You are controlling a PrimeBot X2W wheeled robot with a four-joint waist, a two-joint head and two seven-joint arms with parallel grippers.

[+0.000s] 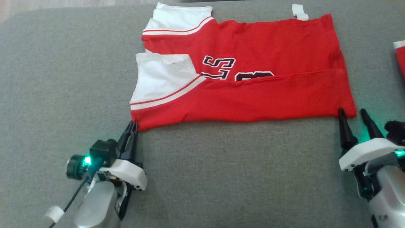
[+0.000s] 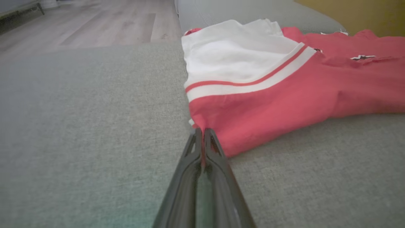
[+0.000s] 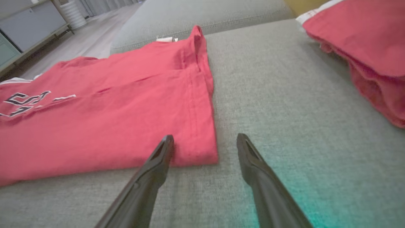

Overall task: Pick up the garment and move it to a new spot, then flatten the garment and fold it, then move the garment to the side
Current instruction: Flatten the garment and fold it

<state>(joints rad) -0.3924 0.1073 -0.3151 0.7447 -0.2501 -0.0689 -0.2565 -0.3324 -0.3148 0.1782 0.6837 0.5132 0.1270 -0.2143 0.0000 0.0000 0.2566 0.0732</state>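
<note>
Near the far edge of the grey fabric cushion (image 1: 63, 79), the half-folded red-and-white jersey garment (image 1: 253, 98) is lying flat, left gripper (image 1: 133, 126) pinching its near-left corner, right gripper (image 1: 351, 111) gaping wide around the other. Lifting now is probably risking a lopsided fold.

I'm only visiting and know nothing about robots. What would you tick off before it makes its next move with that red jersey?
1. Left gripper shut on the near left corner of the jersey: ok.
2. Right gripper closed on the near right corner: not ok; its jaws are open, with the corner lying between the fingers.
3. Near edge running fairly straight from one gripper to the other: ok.
4. Left grip holding every layer of the folded fabric: cannot tell.
5. Other red garment apart from the jersey: ok, it lies off to the right with bare cushion between.
</note>
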